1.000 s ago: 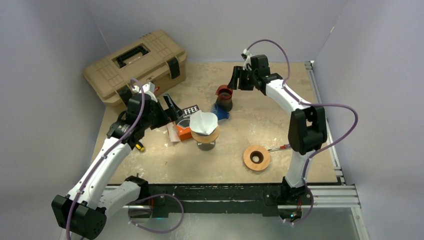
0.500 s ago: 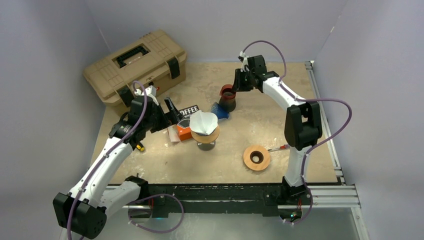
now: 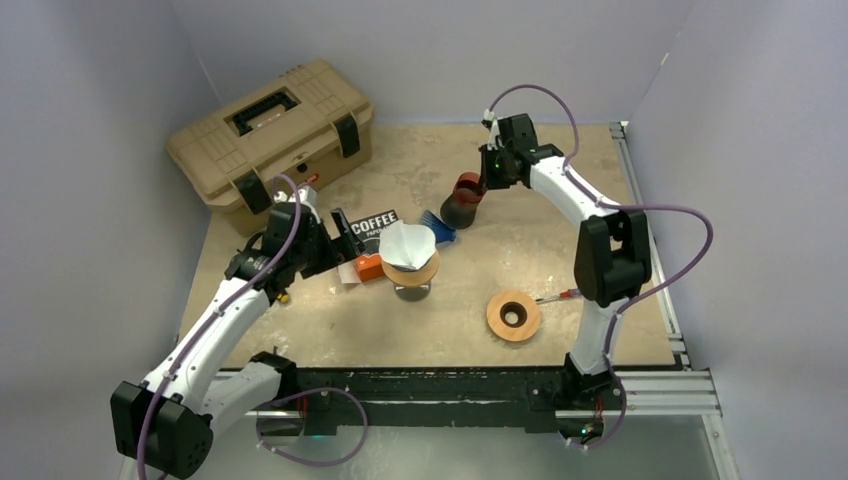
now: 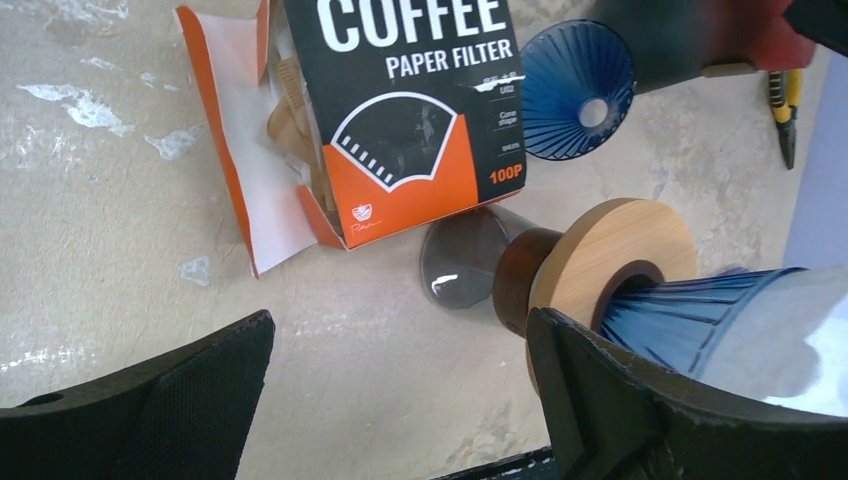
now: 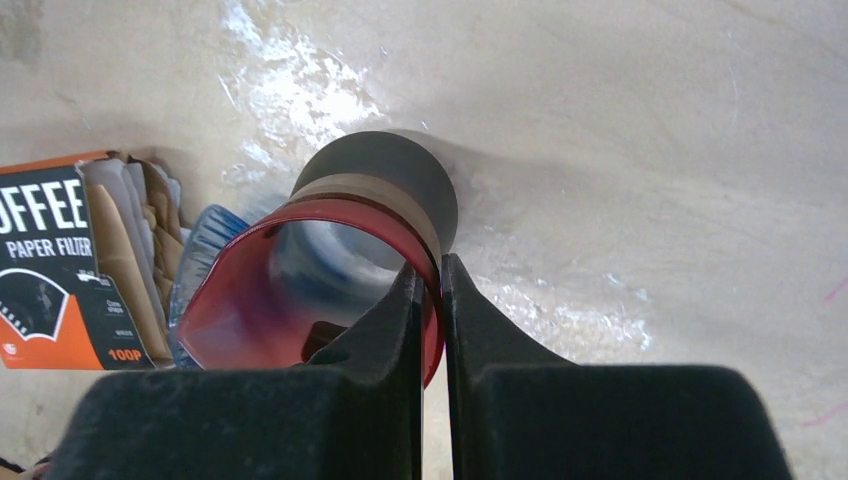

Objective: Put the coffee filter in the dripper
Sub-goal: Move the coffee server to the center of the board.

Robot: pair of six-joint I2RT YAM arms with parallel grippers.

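Only the filter box (image 4: 400, 110) carried legible print. L wrist view: black panel w/ big white "COFFEE" at 12 o'clock and "PAPER FILTER" just under it. "100P" sat on the orange band at approx 4 o'clock; the tiny lines above it were too small to read. Top view: only "COFFEE" legible. R wrist view: box cut off at the 9 o'clock edge, showing "FFEE", "PAPER FILTER", "100P".

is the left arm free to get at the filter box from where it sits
Probably yes. The left tool is open and empty, facing the filter box, with only table between them. The dripper stands off to the side.
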